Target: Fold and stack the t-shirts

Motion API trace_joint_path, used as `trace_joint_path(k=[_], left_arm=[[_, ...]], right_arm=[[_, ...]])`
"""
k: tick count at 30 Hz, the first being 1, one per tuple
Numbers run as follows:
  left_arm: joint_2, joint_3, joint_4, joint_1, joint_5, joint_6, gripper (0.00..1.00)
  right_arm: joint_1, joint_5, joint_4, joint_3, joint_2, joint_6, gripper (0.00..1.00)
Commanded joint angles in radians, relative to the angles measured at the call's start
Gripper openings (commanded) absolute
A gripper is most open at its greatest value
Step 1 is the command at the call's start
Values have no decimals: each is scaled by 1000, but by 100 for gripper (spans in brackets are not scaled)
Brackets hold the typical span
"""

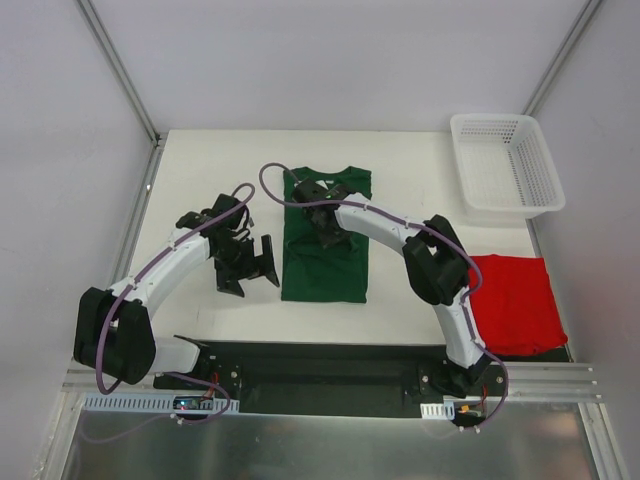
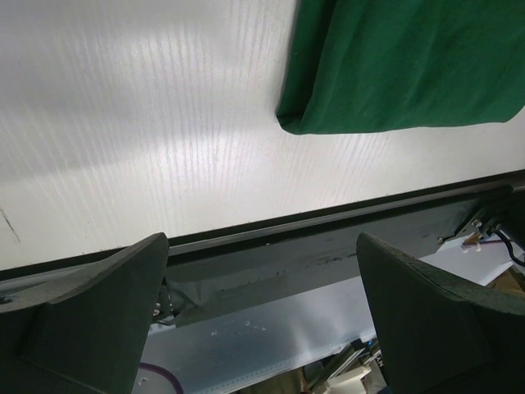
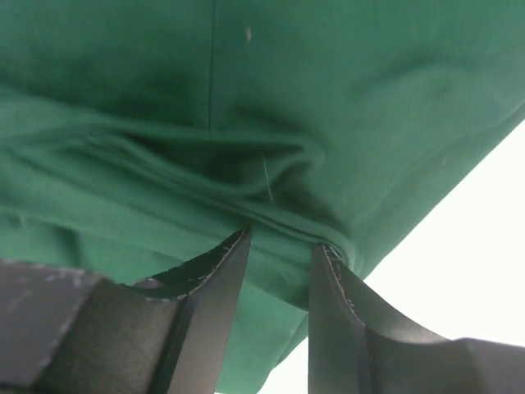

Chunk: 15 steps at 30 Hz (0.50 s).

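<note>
Right claw (image 3: 280, 245): opening over the green t-shirt (image 1: 325, 272). My two fingers stand a little apart, and a raised ridge of green cloth lies loose at their tips. The cloth around the ridge is bunched into soft creases. Pale table shows past the shirt's edge at the lower right of my right wrist view.

Left claw (image 1: 250, 268): released, jaws spread wide, nothing between them. It hangs over the bare white table (image 1: 200, 180), just beside the shirt's left edge and not touching it. From the left wrist, one rounded, doubled-over corner of the green cloth shows at the upper right. The table's dark near edge runs across between my fingers (image 2: 107, 312).

Green t-shirt: it lies near the middle of the table as a tall, narrow shape, collar end toward the far side. The right arm reaches across it from the right, and the claw sits on its upper half.

Red t-shirt (image 1: 515, 300): folded flat at the right near corner of the table, well apart from the green one.

White basket (image 1: 495, 118): far right corner, beyond the red shirt.
</note>
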<state>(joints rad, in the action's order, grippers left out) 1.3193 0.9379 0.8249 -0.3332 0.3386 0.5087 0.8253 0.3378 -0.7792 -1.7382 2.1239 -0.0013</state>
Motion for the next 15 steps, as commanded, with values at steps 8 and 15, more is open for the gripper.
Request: trace_joint_path(k=[8,15], left_arm=[[-17,-2,42,-1,40,-9,99],[-26,-7,59,-1,48,-13,99]], right_arm=[[28,253,-48,-175,76,-62,45],[28,297,-17,-231,133,-94,50]])
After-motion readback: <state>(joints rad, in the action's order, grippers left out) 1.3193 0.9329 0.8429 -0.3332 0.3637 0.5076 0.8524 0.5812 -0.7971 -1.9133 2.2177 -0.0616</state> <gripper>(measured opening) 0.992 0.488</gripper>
